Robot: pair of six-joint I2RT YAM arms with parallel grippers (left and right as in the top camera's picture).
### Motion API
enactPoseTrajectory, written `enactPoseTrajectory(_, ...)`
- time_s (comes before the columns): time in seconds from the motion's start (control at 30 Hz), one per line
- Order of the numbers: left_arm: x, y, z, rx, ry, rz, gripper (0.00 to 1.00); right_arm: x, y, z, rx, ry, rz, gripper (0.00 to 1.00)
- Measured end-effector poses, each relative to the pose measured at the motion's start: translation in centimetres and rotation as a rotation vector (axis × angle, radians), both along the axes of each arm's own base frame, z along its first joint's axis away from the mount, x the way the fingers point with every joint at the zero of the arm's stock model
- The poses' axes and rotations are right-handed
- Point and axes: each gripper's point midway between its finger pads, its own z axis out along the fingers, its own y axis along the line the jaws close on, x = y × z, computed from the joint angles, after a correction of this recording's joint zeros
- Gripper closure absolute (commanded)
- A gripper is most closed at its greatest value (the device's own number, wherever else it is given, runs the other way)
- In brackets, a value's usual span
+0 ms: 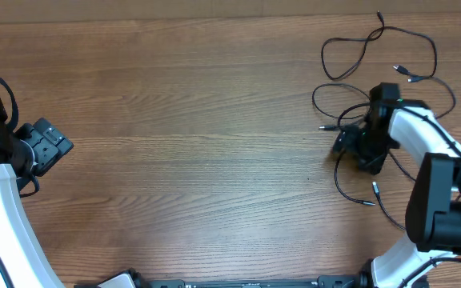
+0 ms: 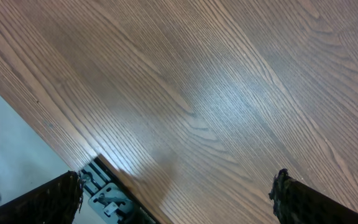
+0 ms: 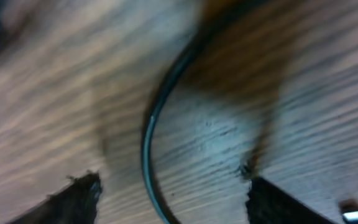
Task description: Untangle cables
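Right gripper point(image 3: 174, 198): two dark fingertips at the bottom of the wrist view, with one black strand of the cables point(image 3: 146, 143) curving up between them. The jaws stand apart and the strand runs loose in the gap, nearer the left-hand finger in that picture and not pinched. A small silvery plug end point(image 3: 353, 216) glints at the lower right corner.

From overhead, the cables lie as loose loops on the right side of the table point(image 1: 198, 120). Some loops are on the far side of the right gripper point(image 1: 344, 146) and some on the near side, and several plug ends point outward. The left gripper point(image 1: 54, 144) sits well apart at the left edge, jaws wide, over bare wood.

Risks, as I judge them:
- The strand sits off-centre, so when the jaws shut it may skid out past the fingertip and the grip would miss.
- A pull on one strand could drag the whole bundle along or cinch a crossing tight — nothing pins the far side down.

Hard to read:
- The right arm covers the middle of the tangle overhead, so the crossings there are hidden.
- The right wrist view is badly blurred, so I cannot tell whether the strand rests on the wood or is lifted.
- I cannot tell how many separate cords there are — the loops merge.
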Motion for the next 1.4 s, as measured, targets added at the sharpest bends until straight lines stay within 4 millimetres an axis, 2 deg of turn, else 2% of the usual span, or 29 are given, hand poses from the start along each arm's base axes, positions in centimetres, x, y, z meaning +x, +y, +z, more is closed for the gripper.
enactPoseTrajectory(0.23,0.0,0.0,0.0,0.000,0.000,0.000,0.00,0.0,1.1,-0.4,-0.050,-0.001,0.025,0.41)
enactPoseTrajectory(0.47,0.0,0.0,0.0,0.000,0.000,0.000,0.01,-0.4,1.1,-0.4,-0.139,0.015,0.041,0.61)
enactPoseTrajectory(0.63,0.0,0.0,0.0,0.000,0.000,0.000,0.00,-0.5,1.0,-0.6,-0.155,0.018,0.029,0.82)
enactPoseTrajectory(0.8,0.0,0.0,0.0,0.000,0.000,0.000,0.00,-0.7,1.3,-0.6,-0.136,0.019,0.027,0.90)
enactPoseTrajectory(0.87,0.0,0.0,0.0,0.000,0.000,0.000,0.00,-0.8,1.5,-0.6,-0.128,0.025,0.027,0.96)
enactPoseTrajectory(1.4,0.0,0.0,0.0,0.000,0.000,0.000,0.00,-2.7,2.6,-0.6,-0.062,0.099,0.023,0.96)
